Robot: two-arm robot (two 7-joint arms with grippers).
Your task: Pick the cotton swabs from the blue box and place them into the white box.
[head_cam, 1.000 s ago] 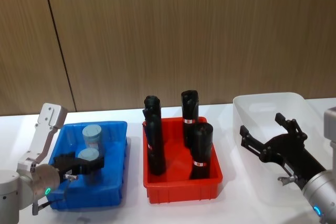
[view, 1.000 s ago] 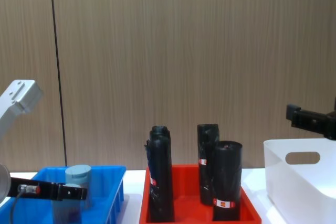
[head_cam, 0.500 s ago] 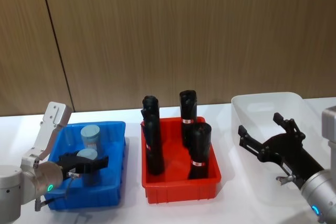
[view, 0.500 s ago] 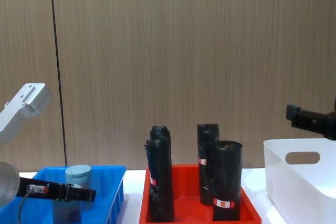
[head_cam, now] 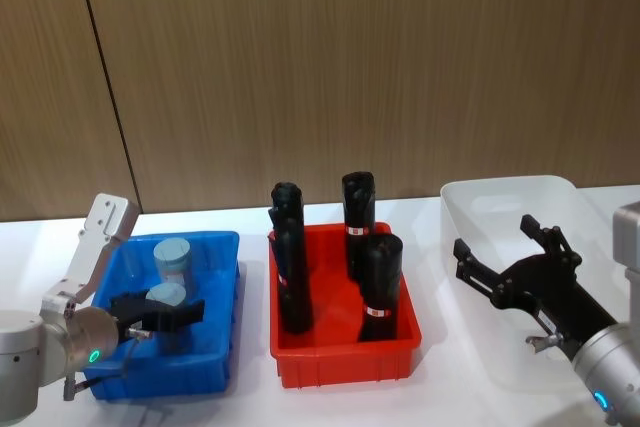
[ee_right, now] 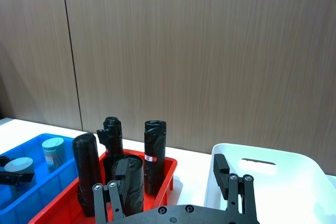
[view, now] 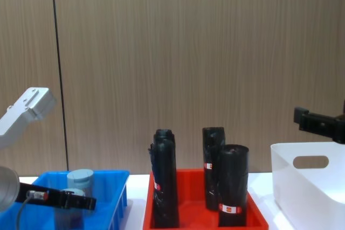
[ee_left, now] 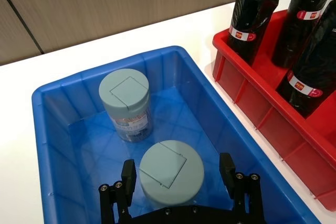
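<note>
Two cotton swabs tubs with pale blue lids stand in the blue box (head_cam: 216,243) at the left. The far tub (head_cam: 172,255) (ee_left: 126,103) (view: 81,179) stands free. My left gripper (head_cam: 160,305) (ee_left: 177,172) is open and straddles the near tub (head_cam: 167,295) (ee_left: 170,174), with a finger on each side and small gaps showing. My right gripper (head_cam: 507,247) (ee_right: 163,178) hovers open and empty above the near left part of the white box (head_cam: 500,190) (ee_right: 294,157) (view: 307,189).
Between the two boxes sits a red tray (head_cam: 345,362) (ee_left: 247,103) holding several tall black rolls (head_cam: 380,282) with red-white labels. A wooden wall runs behind the white table (head_cam: 450,387).
My left gripper has slid a little forward and down around the near tub. The right arm has not moved.
</note>
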